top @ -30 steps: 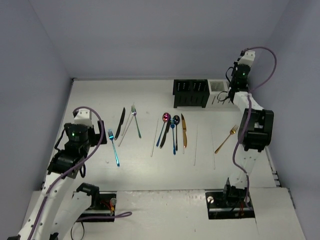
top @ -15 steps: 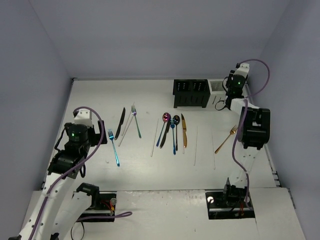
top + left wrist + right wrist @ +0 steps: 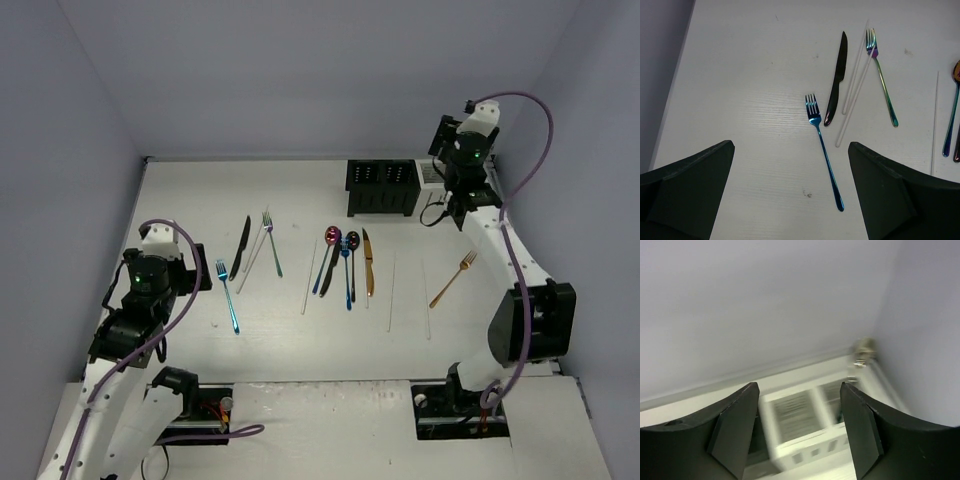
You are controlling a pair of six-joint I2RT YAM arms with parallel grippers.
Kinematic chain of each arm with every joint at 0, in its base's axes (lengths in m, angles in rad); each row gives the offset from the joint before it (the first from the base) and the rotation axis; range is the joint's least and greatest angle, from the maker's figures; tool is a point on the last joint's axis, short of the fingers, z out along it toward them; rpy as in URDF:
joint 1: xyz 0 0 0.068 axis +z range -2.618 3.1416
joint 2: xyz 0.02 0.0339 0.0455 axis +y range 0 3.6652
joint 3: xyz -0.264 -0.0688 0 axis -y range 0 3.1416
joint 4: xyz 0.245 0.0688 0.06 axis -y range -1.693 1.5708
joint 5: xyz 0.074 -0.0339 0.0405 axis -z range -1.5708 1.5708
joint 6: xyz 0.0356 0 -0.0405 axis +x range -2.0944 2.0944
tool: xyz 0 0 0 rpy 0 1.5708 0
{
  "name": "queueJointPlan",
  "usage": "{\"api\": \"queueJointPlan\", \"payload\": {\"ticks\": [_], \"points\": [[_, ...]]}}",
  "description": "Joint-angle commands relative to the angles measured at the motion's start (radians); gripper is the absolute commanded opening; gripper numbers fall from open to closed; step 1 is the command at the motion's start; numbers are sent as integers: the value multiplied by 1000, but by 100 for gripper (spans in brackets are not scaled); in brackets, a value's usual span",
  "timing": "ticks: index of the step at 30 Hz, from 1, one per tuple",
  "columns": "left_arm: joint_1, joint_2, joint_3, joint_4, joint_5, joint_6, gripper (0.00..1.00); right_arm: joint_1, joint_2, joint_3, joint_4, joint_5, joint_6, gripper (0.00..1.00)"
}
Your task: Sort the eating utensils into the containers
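Hovering above the left part of the tabletop (image 3: 190, 200), the left jaws stand wide apart with nothing between them. Below them, in the left wrist view, a blue fork (image 3: 823, 150) lies flat with its tines pointing away. Just beyond it lie a black knife (image 3: 836, 75) and two white chopsticks (image 3: 856, 75) that touch the head of an iridescent fork (image 3: 883, 85).

In the middle of the tabletop a cluster of spoons (image 3: 340, 255) lies just beside a gold knife (image 3: 368, 265). Single chopsticks (image 3: 391, 290) lie to either side, and a gold fork (image 3: 454, 278) lies well apart to the right.

At the back stands the black caddy (image 3: 382, 187). The white caddy (image 3: 802, 440) sits just to its right and shows blurred in the right wrist view. The right jaws hang raised over it, parted and holding nothing.
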Motion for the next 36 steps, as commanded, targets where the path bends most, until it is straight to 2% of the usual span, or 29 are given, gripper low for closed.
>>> {"api": "queueJointPlan", "payload": {"ticks": [1, 5, 11, 15, 22, 36], "points": [[11, 3, 7, 53, 8, -8, 97, 206, -96, -6, -331, 82, 173, 60], [10, -2, 5, 39, 21, -15, 97, 374, -79, -51, -488, 90, 277, 59], [12, -7, 4, 38, 18, -15, 97, 449, -33, -123, -553, 4, 410, 55], [12, -2, 4, 38, 27, -17, 97, 474, 49, -130, -574, -73, 441, 38], [11, -2, 4, 30, 29, -17, 97, 514, 185, -103, -583, -100, 472, 21], [11, -7, 4, 29, 32, -18, 97, 518, 331, -73, -583, -66, 498, 20]]}}
